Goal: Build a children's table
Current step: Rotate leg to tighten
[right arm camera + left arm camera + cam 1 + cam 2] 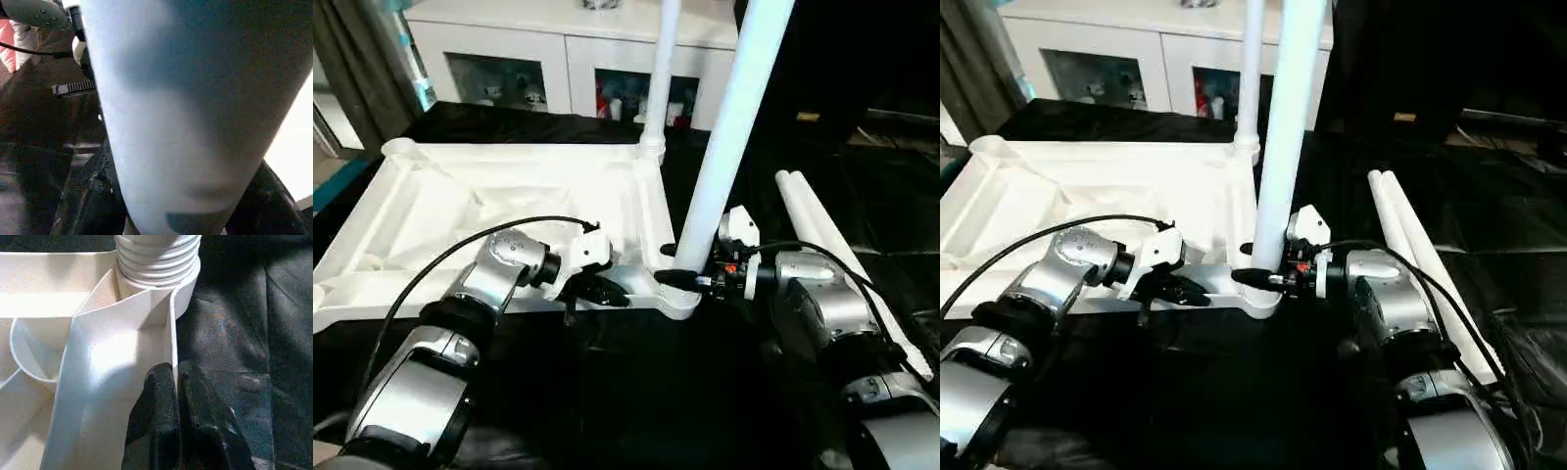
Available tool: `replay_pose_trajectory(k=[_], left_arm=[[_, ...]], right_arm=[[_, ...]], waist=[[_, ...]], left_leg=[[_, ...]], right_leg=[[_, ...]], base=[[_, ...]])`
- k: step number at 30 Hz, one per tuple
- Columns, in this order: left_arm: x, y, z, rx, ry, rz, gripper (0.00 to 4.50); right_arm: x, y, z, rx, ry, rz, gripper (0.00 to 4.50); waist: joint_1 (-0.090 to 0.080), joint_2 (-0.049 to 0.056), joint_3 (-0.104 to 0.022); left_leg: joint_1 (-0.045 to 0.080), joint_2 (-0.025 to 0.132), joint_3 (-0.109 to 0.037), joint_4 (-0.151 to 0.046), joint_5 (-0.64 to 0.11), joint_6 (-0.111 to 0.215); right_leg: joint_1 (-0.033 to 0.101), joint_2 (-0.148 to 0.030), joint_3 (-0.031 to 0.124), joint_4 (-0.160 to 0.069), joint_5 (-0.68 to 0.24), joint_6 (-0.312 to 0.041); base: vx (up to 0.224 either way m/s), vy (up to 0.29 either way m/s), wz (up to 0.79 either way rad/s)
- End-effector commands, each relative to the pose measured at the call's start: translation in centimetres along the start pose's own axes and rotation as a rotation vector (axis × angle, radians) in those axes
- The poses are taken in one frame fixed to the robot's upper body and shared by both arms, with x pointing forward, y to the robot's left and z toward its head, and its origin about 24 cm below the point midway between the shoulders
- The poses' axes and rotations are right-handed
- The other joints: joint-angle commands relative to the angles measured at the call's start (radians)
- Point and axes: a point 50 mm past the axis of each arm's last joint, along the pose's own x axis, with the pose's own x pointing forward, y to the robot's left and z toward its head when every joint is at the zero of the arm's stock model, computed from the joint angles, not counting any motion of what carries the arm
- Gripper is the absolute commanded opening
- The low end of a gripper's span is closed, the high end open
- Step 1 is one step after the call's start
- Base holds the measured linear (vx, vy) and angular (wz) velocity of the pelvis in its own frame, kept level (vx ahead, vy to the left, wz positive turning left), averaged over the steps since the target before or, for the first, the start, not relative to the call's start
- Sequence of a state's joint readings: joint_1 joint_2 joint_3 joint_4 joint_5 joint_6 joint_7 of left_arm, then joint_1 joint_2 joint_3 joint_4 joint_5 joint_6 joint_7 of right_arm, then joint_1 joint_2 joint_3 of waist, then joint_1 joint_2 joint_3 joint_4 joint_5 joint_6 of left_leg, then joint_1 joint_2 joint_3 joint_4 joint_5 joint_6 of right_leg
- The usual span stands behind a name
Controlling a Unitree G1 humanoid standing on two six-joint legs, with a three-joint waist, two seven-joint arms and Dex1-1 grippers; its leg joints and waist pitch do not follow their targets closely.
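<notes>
Right end effector (680, 279) grips upright leg (729, 137); left end effector (607, 291) pinches tabletop rim (636, 294).

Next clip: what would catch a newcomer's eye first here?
The near white leg rises from the corner socket of the upside-down table top, with the right gripper clamped around its base. The left gripper pinches the top's near rim beside that socket. A second leg stands at the far corner; two more legs lie on the black sheet at right.

Left claw (176, 396) pinched closed; right claw (680, 279) clamped; forearms angled inward.
</notes>
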State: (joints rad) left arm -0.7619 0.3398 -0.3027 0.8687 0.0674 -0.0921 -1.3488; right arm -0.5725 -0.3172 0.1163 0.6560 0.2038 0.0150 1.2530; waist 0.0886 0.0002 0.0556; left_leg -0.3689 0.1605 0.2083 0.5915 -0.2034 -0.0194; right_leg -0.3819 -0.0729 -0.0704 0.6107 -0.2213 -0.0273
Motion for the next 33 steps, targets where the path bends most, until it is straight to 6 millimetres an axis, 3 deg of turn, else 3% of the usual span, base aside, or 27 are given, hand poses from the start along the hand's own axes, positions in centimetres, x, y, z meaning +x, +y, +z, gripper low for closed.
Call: replay_pose_trajectory(k=[1,4,6,10,12,13,14,16,17,20,22,25,27,30,33], left_arm=[[-0.1,0.1,2.6,0.117,-0.081,-0.058,0.0],[0.2,0.2,2.7,0.113,-0.092,-0.045,0.0],[0.6,0.5,2.7,0.099,-0.08,0.003,0.0],[1.9,1.7,2.7,0.014,-0.042,0.161,0.0],[2.4,2.0,3.0,-0.019,-0.038,0.198,0.0],[3.5,2.5,3.5,-0.059,-0.02,0.263,0.0],[3.5,2.5,3.5,-0.059,-0.02,0.263,0.0],[4.3,2.9,4.0,-0.089,-0.005,0.329,0.0],[4.9,3.2,4.3,-0.116,0.005,0.378,0.0],[6.3,3.5,5.1,-0.156,0.04,0.478,0.0],[6.8,3.5,5.4,-0.154,0.051,0.501,0.0],[7.3,3.5,5.8,-0.159,0.055,0.515,0.0],[7.4,3.6,6.0,-0.161,0.056,0.522,0.0],[7.4,3.6,6.0,-0.165,0.06,0.526,0.0],[7.4,3.6,5.8,-0.166,0.064,0.529,0.0]], right_arm=[[-0.2,1.6,-4.7,0.197,0.146,0.029,1.93],[0.1,1.6,-4.8,0.201,0.135,-0.025,1.93],[0.3,0.9,-5.3,0.201,0.143,-0.161,1.93],[0.6,-0.7,-6.3,0.229,0.154,-0.491,1.93],[0.7,-1.2,-6.4,0.274,0.135,-0.589,1.93],[1.2,-1.8,-6.5,0.35,0.113,-0.735,1.93],[1.2,-1.8,-6.5,0.35,0.113,-0.735,1.93],[1.8,-2.2,-6.4,0.384,0.107,-0.839,1.93],[2.3,-2.4,-6.1,0.374,0.117,-0.882,1.93],[3.8,-2.6,-5.5,0.383,0.11,-0.961,1.93],[4.5,-2.5,-5.2,0.387,0.108,-0.972,1.93],[5.5,-2.4,-4.9,0.393,0.112,-0.982,1.93],[5.9,-2.3,-4.8,0.391,0.118,-0.985,1.93],[6.2,-2.2,-4.8,0.397,0.12,-0.99,1.93],[6.3,-2.2,-4.8,0.401,0.123,-0.999,1.93]], waist=[[-0.001,0.0,-0.056],[0.0,0.0,-0.057],[-0.003,0.001,-0.053],[-0.019,0.001,-0.042],[-0.029,0.0,-0.041],[-0.032,0.0,-0.041],[-0.04,0.006,-0.043],[-0.043,0.004,-0.044],[-0.043,0.007,-0.044],[-0.04,0.004,-0.044],[-0.037,0.004,-0.048],[-0.035,0.006,-0.052],[-0.035,0.007,-0.053],[-0.036,0.006,-0.051],[-0.037,0.008,-0.049]], left_leg=[[0.018,0.099,-0.04,-0.075,-0.132,0.064],[0.018,0.098,-0.039,-0.075,-0.122,0.069],[0.018,0.098,-0.04,-0.078,-0.145,0.056],[0.029,0.094,-0.051,-0.09,-0.288,-0.029],[0.029,0.093,-0.055,-0.093,-0.312,-0.046],[0.031,0.094,-0.057,-0.093,-0.331,-0.048],[0.033,0.093,-0.057,-0.095,-0.34,-0.061],[0.029,0.091,-0.055,-0.094,-0.332,-0.058],[0.035,0.088,-0.051,-0.092,-0.337,-0.059],[0.036,0.086,-0.053,-0.087,-0.337,-0.047],[0.027,0.086,-0.053,-0.088,-0.303,-0.027],[0.024,0.086,-0.049,-0.087,-0.265,-0.006],[0.025,0.086,-0.048,-0.086,-0.258,0.0],[0.023,0.086,-0.048,-0.087,-0.261,0.007],[0.025,0.087,-0.05,-0.089,-0.289,0.003]], right_leg=[[0.038,-0.107,0.062,-0.061,-0.033,-0.285],[0.038,-0.108,0.061,-0.06,-0.022,-0.286],[0.034,-0.109,0.062,-0.065,-0.06,-0.28],[0.025,-0.115,0.067,-0.094,-0.332,-0.228],[0.024,-0.114,0.068,-0.099,-0.381,-0.205],[0.02,-0.114,0.067,-0.103,-0.393,-0.2],[0.016,-0.11,0.069,-0.1,-0.368,-0.206],[0.019,-0.109,0.069,-0.098,-0.328,-0.209],[0.015,-0.107,0.069,-0.102,-0.324,-0.214],[0.014,-0.111,0.069,-0.109,-0.357,-0.205],[0.022,-0.11,0.067,-0.106,-0.312,-0.202],[0.026,-0.106,0.066,-0.095,-0.205,-0.226],[0.027,-0.106,0.065,-0.093,-0.181,-0.234],[0.03,-0.107,0.065,-0.092,-0.177,-0.241],[0.027,-0.109,0.065,-0.098,-0.232,-0.232]], base=[[0.0,0.0,0.0],[0.0,0.0,0.0],[0.0,0.0,0.0],[-0.013,0.001,-0.01],[-0.05,0.014,-0.05],[0.0,0.0,0.0],[0.0,0.0,0.0],[0.0,0.0,0.0],[0.0,0.0,0.0],[0.0,0.0,0.0],[0.0,0.0,0.0],[0.0,0.0,0.0],[0.0,0.0,0.0],[0.0,0.0,0.0],[0.0,0.0,0.0]])
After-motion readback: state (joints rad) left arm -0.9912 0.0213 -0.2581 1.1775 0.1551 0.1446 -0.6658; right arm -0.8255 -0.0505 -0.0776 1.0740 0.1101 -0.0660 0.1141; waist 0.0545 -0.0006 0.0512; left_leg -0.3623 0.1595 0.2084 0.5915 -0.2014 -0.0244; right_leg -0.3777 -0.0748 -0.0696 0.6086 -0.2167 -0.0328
